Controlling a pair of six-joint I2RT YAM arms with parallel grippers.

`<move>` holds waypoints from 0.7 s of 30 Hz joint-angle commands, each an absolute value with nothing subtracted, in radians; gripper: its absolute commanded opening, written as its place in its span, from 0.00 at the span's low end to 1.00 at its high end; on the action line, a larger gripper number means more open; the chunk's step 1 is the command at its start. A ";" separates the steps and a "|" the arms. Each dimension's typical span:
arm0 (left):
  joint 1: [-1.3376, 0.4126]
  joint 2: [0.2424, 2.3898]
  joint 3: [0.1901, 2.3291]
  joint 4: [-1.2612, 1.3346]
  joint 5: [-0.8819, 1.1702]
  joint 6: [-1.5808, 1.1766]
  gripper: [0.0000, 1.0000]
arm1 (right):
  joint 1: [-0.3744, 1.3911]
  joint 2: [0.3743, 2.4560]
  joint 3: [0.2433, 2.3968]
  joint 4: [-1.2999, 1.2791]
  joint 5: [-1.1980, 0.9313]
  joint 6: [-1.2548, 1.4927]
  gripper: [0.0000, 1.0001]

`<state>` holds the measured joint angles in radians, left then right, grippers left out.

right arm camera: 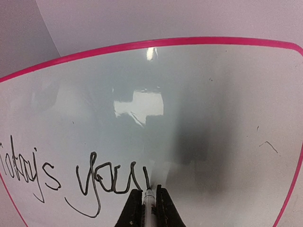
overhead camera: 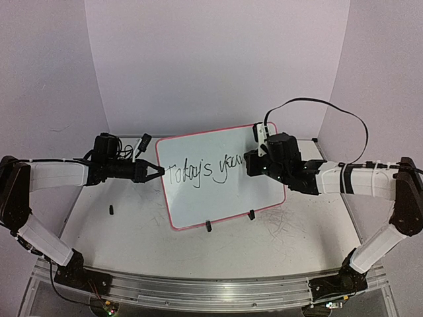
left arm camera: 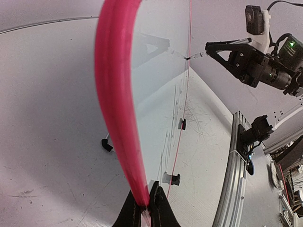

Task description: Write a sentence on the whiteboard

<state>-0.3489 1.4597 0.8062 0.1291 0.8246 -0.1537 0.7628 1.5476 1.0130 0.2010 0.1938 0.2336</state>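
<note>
Pink-rimmed whiteboard (overhead camera: 221,148) pinched by left tool (overhead camera: 159,172); right tool (right arm camera: 149,193) pinches marker (right arm camera: 150,209) touching sentence (right arm camera: 102,182)

Pink-rimmed white whiteboard (overhead camera: 221,201), sentence (overhead camera: 205,172) prob. blk.

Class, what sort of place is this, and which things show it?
Probably a robot lab cell: plain walls enclose a scuffed table, with left arm and right arm bolted to a metal rail.
</note>
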 commanded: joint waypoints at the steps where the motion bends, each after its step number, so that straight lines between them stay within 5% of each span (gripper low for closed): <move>1: -0.352 1.486 0.826 0.076 0.661 -0.085 0.00 | 0.761 1.523 0.986 0.197 0.187 0.265 0.00; 21: -0.352 1.478 0.824 0.074 0.658 -0.086 0.00 | 0.745 1.593 1.113 0.210 0.261 0.244 0.00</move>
<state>-0.3489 1.4597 0.8060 0.1291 0.8234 -0.1539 0.7612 1.5721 1.0717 0.1938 0.1992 0.2416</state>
